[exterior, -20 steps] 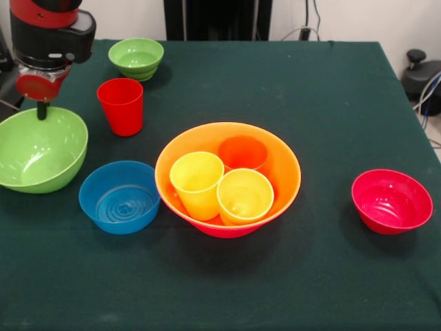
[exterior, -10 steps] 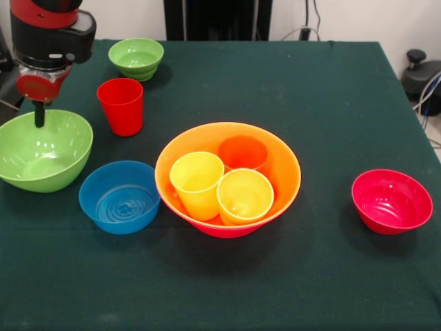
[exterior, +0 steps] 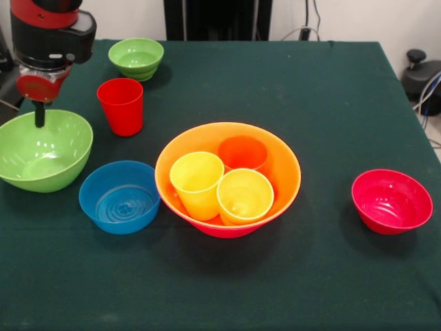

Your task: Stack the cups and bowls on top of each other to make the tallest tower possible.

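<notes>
Front view shows the tower (exterior: 227, 179) mid-table — orange bowl (exterior: 275, 162) nested on pink, with two yellow cups (exterior: 196, 183) and an orange cup (exterior: 242, 152) loose inside. My gripper (exterior: 39, 116) pinches the far rim of the green bowl (exterior: 43, 152) at the table's left edge, lifted and tilted. A one-sided rim hold could let it swing or slip — and the red cup (exterior: 121, 105) and blue bowl (exterior: 119, 196) stand close by.

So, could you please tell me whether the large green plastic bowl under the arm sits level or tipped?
Tipped: the large green plastic bowl has its rim higher on the right, with the gripper at its rim.
</notes>
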Robot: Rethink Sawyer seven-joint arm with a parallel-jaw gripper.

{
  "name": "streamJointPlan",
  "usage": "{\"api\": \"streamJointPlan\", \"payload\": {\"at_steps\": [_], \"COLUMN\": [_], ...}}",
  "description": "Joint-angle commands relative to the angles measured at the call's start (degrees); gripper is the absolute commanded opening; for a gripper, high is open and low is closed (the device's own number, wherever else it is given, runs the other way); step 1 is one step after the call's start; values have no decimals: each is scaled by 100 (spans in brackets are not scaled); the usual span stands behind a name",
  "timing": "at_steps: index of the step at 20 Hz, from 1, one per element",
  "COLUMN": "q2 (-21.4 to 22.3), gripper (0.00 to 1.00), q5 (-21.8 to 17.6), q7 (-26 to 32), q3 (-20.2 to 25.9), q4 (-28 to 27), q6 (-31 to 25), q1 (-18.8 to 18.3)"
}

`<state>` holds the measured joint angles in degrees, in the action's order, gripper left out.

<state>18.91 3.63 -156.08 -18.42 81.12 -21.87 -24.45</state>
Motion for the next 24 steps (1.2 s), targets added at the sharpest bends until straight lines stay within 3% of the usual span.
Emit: {"api": "streamJointPlan", "payload": {"at_steps": [1, 12, 13, 24], "q2": [-546, -707, -710, -650], "gripper": [100, 100, 0, 0], "q5": [-2, -4, 6, 26], "q7": [-237, -133, -129, -120], "q3": [553, 655, 649, 659], "q4": [-267, -372, -383, -385], "q6": [324, 404, 394, 181], "q1": [35, -20, -20, -44]}}
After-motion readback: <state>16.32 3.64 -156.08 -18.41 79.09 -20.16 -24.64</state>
